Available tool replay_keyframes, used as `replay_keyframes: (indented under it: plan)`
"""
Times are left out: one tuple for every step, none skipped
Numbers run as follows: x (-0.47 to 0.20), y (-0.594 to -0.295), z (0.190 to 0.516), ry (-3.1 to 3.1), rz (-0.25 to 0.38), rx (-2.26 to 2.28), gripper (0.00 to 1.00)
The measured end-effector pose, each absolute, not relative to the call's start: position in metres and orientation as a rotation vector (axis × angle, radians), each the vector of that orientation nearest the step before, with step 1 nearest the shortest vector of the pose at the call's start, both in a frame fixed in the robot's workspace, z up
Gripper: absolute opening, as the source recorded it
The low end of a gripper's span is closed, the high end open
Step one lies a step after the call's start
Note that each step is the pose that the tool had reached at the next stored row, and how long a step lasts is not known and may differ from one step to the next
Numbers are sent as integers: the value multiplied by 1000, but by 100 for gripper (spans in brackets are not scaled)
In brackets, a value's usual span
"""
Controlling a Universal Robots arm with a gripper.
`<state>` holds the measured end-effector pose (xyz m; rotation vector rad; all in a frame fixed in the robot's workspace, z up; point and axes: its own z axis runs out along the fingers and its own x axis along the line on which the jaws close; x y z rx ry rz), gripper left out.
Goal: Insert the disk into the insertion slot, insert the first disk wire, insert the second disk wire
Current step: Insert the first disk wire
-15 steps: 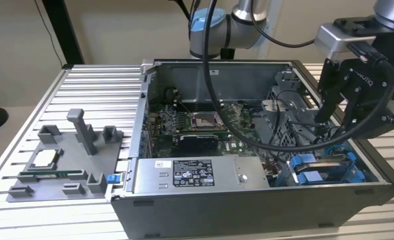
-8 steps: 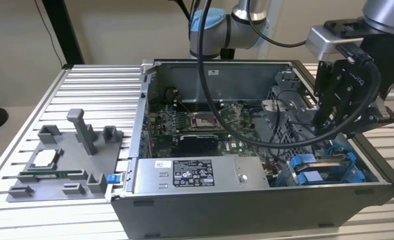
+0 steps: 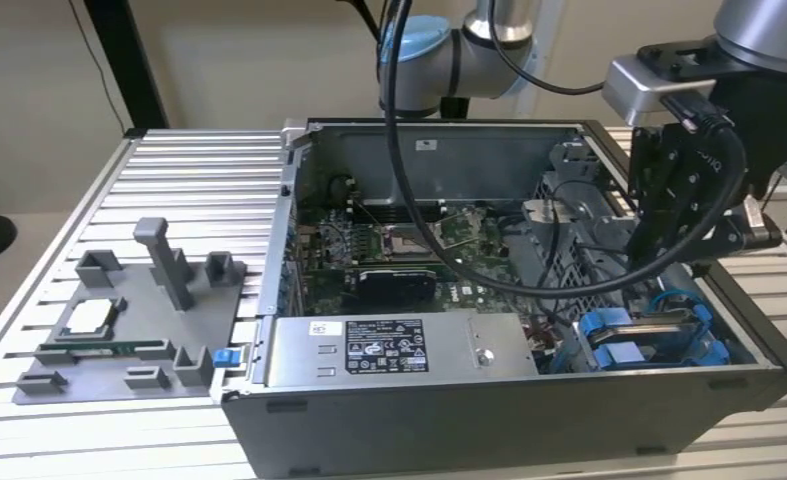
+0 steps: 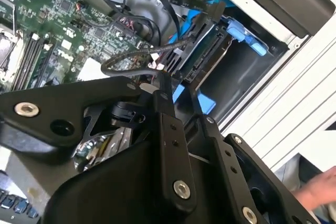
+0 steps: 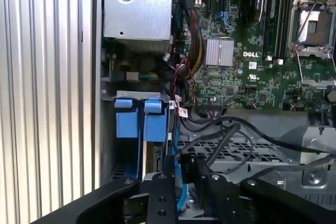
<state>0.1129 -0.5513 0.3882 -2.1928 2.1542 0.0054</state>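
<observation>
1. The gripper (image 5: 186,176) was seen low over the drive corner of the computer case (image 3: 500,425). It was judged to be clamped on a black wire connector (image 5: 188,165), with a blue lead trailing back from it.
2. The disk (image 3: 660,320) was found already seated in the insertion slot (image 5: 136,95), its blue carrier tabs (image 5: 137,119) showing at the bay's end. A wire step was therefore taken to be the one in hand.
3. For a clean fit, the connector would need to be held square to the disk's socket and pressed straight in. The loose black cables (image 5: 231,135) should not be trapped beneath it.
4. Within the case were housed the motherboard (image 3: 326,280) and the labelled power-supply box (image 3: 386,350).
5. On the grey fixture tray (image 3: 106,372), at the exterior view's left, a small square chip (image 3: 89,318) and a green strip (image 3: 100,349) were lodged.
</observation>
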Motion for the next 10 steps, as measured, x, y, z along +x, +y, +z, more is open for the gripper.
replay_keyframes:
  plan:
    - [111, -551, 388, 2152, 3, -2190, 100]
    - [110, -551, 388, 2149, 0, -2188, 100]
    - [109, -551, 388, 2147, -2, -2185, 100]
    - [108, -551, 387, 2144, -4, -2182, 100]
    - [108, -551, 387, 2141, -6, -2179, 100]
    - [108, -551, 387, 2138, -8, -2176, 100]
    - [108, -551, 387, 2135, -7, -2173, 100]
    - [108, -551, 387, 2133, -5, -2172, 0]
    - [108, -551, 386, 2133, -5, -2171, 0]
    - [108, -551, 386, 2133, -5, -2171, 0]
